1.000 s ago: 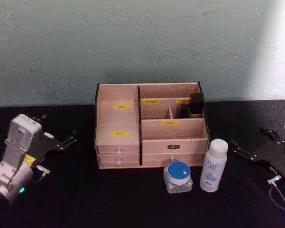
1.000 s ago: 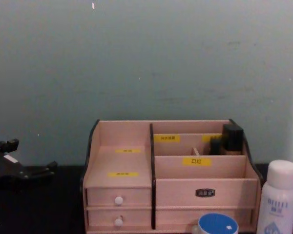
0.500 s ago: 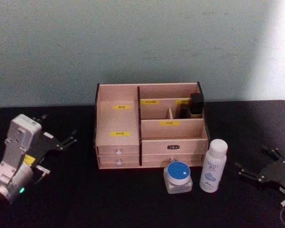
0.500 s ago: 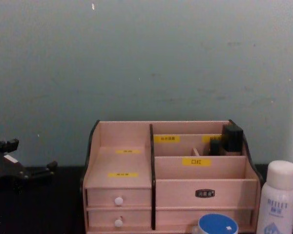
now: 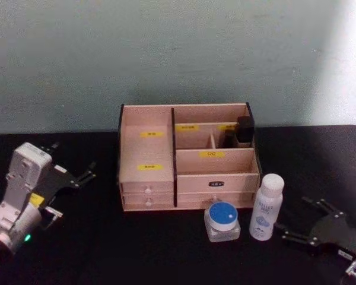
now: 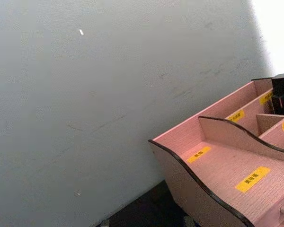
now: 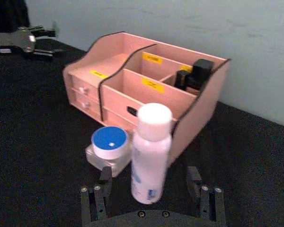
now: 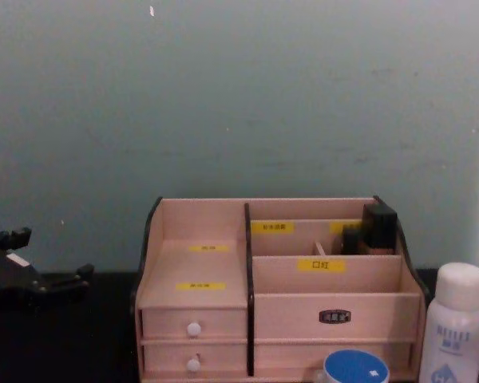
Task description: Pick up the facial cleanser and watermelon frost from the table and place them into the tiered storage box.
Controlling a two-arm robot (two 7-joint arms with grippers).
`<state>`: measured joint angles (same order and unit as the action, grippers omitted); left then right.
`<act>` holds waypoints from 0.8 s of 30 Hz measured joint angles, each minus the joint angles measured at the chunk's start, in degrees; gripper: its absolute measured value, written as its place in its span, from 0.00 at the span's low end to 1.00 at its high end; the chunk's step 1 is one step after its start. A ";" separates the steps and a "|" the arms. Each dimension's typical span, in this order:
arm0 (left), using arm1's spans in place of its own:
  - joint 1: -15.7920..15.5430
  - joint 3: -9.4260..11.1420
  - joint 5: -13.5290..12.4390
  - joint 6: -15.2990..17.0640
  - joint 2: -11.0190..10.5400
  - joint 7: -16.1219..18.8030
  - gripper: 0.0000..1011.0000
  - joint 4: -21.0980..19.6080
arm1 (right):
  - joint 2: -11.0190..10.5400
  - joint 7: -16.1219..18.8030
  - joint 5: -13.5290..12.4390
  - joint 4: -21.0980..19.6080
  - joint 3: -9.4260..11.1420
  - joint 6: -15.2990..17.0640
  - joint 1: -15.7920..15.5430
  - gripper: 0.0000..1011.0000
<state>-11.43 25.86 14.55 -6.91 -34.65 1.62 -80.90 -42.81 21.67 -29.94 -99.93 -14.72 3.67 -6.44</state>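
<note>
**Open fingers flank white bottle in front of storage box**

My right gripper (image 5: 292, 216) sits low over the black bench (image 5: 136, 249), just right of the white bottle (image 5: 266, 208). From my right wrist, its 2 fingers (image 7: 104, 185) are spread wide and released, and the bottle (image 7: 150, 151) stands framed in the gap between them, with neither finger touching it. The bottle is upright with its long axis vertical, its rounded white cap on top and its printed label toward me.

Just to its left is the blue-lidded jar (image 5: 222, 221), squat and set flat on its base, lid up. Bottle and jar are near each other, both on the bench in front of the right half of the tiered storage box (image 5: 231, 184).

The box runs lengthwise from left to right, with its 2 small white-knobbed drawers (image 8: 194, 328) facing me and its open tiers stepping up toward the wall. Dark items (image 5: 244, 129) occupy its rear right compartment.

My left gripper (image 5: 71, 160) is parked above the bench, well to the left of the box. Its fingers are spread and grasp nothing.
</note>
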 joint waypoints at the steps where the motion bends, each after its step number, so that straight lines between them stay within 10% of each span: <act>1: 0.00 0.00 0.00 0.00 0.00 0.00 0.99 0.00 | 0.28 0.30 0.00 0.15 -0.17 0.17 0.27 0.99; 24: 0.00 0.00 0.00 0.00 0.00 0.00 0.99 0.00 | 7.91 3.24 2.12 7.64 -2.94 2.68 7.88 0.99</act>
<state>-11.43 25.86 14.55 -6.91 -34.65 1.62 -80.90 -34.90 24.91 -27.82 -92.29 -17.66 6.35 1.44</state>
